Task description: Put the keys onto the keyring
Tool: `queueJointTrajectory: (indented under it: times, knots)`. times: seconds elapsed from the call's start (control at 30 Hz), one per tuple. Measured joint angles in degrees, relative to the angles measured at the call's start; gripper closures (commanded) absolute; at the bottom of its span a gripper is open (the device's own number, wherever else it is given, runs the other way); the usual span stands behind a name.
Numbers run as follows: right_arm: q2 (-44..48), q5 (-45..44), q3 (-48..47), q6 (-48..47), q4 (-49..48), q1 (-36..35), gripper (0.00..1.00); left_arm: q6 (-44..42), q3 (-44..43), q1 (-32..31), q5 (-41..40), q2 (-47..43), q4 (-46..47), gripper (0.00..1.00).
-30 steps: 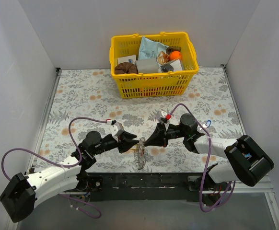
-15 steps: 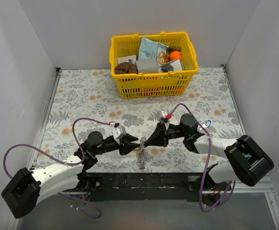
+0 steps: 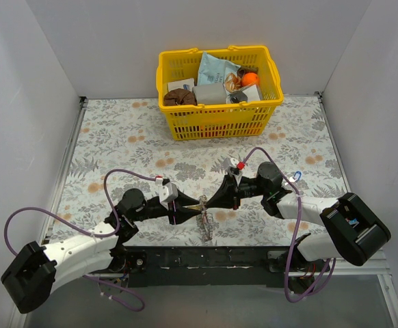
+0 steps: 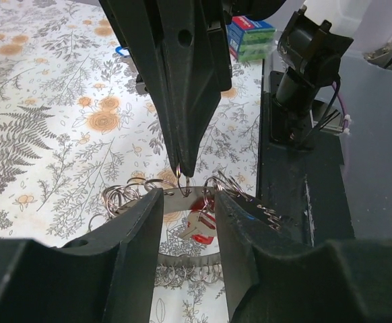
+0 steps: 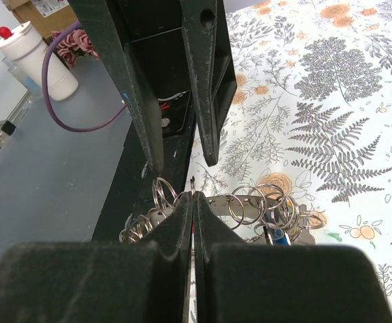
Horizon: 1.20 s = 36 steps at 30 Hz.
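Observation:
The keyring [image 3: 205, 223] is a flat silver band hung with many small split rings, near the table's front edge. In the left wrist view the keyring's band [image 4: 182, 258] shows, with a red key [image 4: 200, 226] inside the loop. A blue key [image 5: 277, 235] hangs on the band's right in the right wrist view. My right gripper [image 3: 208, 203] is shut on one small split ring [image 5: 192, 183] at the band's top. My left gripper [image 3: 189, 208] is open; its fingers [image 4: 132, 229] straddle the band just below the right gripper's tips [image 4: 182, 169]. A pale key shows beside the red one.
A yellow basket [image 3: 219, 92] full of items stands at the back centre. A blue clip [image 3: 297, 178] lies by the right arm. The black base plate [image 3: 206, 260] runs along the near edge. A white bottle with a red cap [image 5: 31, 57] stands beyond it.
My left gripper has moved slightly toward the front, and its open fingers now straddle the keyring. The keyring has shifted slightly. The right arm has stayed put.

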<state>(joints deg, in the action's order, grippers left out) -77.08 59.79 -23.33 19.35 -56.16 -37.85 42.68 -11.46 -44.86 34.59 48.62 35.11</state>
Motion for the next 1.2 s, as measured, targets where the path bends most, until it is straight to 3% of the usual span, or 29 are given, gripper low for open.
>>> queueJointTrajectory:
  times: [1.2]
  knots:
    - [0.0,-0.1,0.7,1.6,-2.6,0.3,0.99,4.8,-0.7,0.0,0.6,10.0,7.9,0.92]
